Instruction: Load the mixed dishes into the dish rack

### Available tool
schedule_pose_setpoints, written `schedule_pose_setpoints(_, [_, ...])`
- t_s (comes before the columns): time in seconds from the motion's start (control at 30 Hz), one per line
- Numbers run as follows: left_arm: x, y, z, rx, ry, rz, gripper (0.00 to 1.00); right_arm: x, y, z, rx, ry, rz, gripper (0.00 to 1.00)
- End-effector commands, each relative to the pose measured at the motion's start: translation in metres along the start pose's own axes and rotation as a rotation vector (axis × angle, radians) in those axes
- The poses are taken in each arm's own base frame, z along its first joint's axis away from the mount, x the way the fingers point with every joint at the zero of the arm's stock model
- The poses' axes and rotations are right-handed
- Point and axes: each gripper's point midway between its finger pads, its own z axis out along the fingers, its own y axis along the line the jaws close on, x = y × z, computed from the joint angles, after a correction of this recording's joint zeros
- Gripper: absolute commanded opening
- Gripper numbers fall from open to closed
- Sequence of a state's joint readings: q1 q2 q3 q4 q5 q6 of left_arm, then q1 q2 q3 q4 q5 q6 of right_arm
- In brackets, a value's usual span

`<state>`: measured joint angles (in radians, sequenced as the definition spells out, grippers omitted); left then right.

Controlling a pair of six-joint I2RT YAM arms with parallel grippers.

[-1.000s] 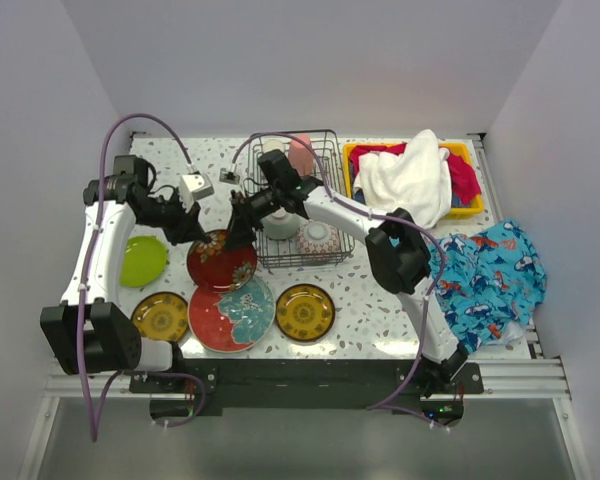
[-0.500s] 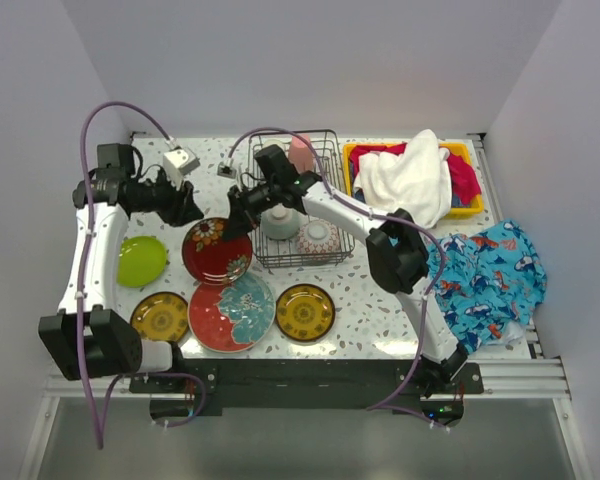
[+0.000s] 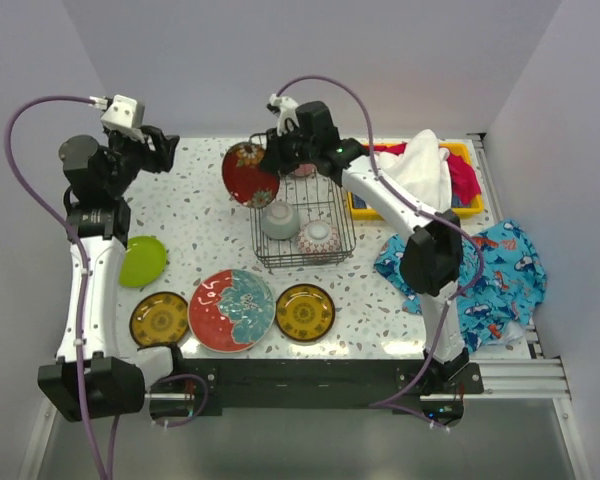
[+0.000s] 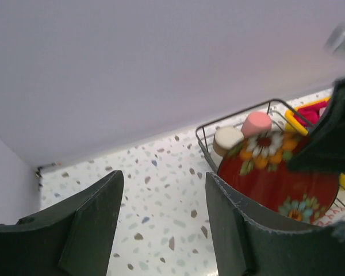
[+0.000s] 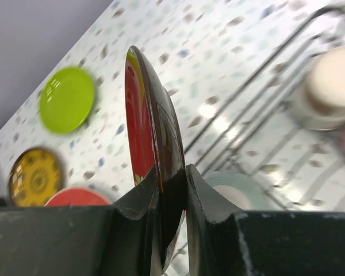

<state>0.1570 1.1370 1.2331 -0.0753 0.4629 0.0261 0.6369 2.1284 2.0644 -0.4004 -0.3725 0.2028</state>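
Airtime for red floral plate (image 3: 248, 172), pinched by the rim in right gripper (image 5: 171, 195), with jaws clamped tight on it. Hangs tilted, face turned upward, over the left rear corner of dish rack (image 3: 325, 200), near pink cup (image 4: 257, 122). Inside the rack: pale green bowl (image 3: 280, 220), patterned bowl (image 3: 318, 237). Far left, up high, left gripper (image 4: 164, 179), with jaws wide apart. Down on table (image 3: 200, 200): lime-green plate (image 3: 142, 260), amber plates (image 3: 304, 311), red teal-rimmed plate (image 3: 231, 310).

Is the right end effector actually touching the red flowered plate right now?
Touching. The right wrist view shows the right end effector shut on the red flowered plate, clamping its rim from both sides with no gap.
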Motion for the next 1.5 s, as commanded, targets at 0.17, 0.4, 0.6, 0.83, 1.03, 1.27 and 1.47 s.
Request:
schedule_pose_setpoints(0.17, [0.125, -0.016, 0.033, 0.054, 0.256, -0.198, 0.59, -0.112, -0.073, -0.107, 0.691, -0.337, -0.088, 0.00])
schedule_pose_setpoints(0.4, [0.160, -0.047, 0.038, 0.074, 0.324, -0.220, 0.56, -0.073, -0.133, -0.139, 1.133, -0.245, -0.011, 0.00])
schedule_pose_setpoints(0.6, [0.175, -0.055, 0.038, 0.095, 0.358, -0.249, 0.56, -0.059, -0.144, -0.148, 1.213, -0.205, -0.035, 0.00])
schedule_pose_setpoints(0.83, [0.185, -0.058, 0.034, 0.100, 0.379, -0.275, 0.56, -0.049, -0.152, -0.146, 1.247, -0.158, -0.083, 0.00])
schedule_pose_setpoints(1.03, [0.185, -0.058, 0.032, 0.095, 0.377, -0.264, 0.56, -0.032, -0.166, -0.136, 1.265, -0.107, -0.093, 0.00])
schedule_pose_setpoints(1.27, [0.197, -0.063, 0.023, 0.113, 0.422, -0.250, 0.56, -0.013, -0.182, -0.112, 1.256, -0.049, -0.109, 0.00])
schedule_pose_setpoints(1.47, [0.204, -0.109, -0.003, 0.443, 0.464, -0.197, 0.56, 0.011, -0.193, -0.093, 1.250, 0.015, -0.118, 0.00])
